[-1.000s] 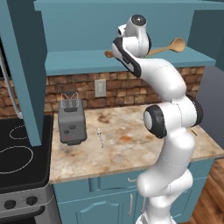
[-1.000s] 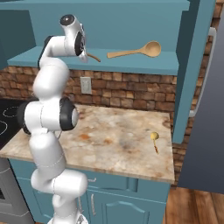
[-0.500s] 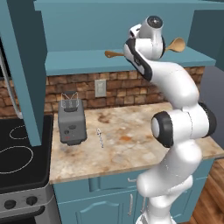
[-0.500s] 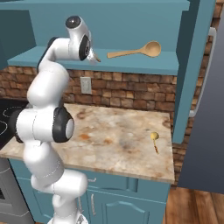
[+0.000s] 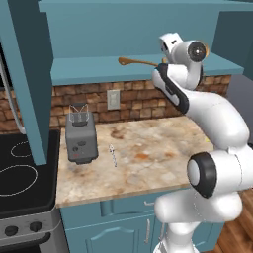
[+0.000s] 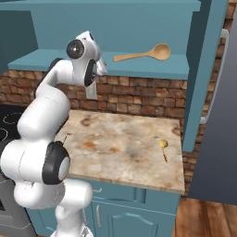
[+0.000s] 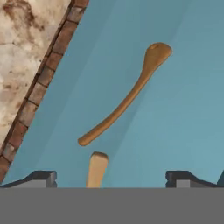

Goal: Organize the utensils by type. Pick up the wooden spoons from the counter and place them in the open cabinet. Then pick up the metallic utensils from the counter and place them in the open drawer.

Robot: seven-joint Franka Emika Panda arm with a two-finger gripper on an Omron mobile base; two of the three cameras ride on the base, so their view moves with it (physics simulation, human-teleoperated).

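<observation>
With both light-brown wooden spoons (image 7: pixel 131 98) shelved ahead of my wide-open, empty jaws, thin silver utensils (image 5: pixel 113 155) await below on the bench (image 6: pixel 129 152).

Arm: swings across the front of the open cabinet (image 6: pixel 139 69), from the stove side toward the fridge side, upper joints rolling as it goes.
Head of the arm: now sits right in front of the shelf edge, beside the smaller wooden spoon's handle (image 5: pixel 134 62).
Gripper (image 7: pixel 111 177): jaws wide, no change in spread; now riding over the shelf with both wooden spoons below it.
Larger wooden spoon (image 6: pixel 143 54): still fully visible in the right base view.
</observation>
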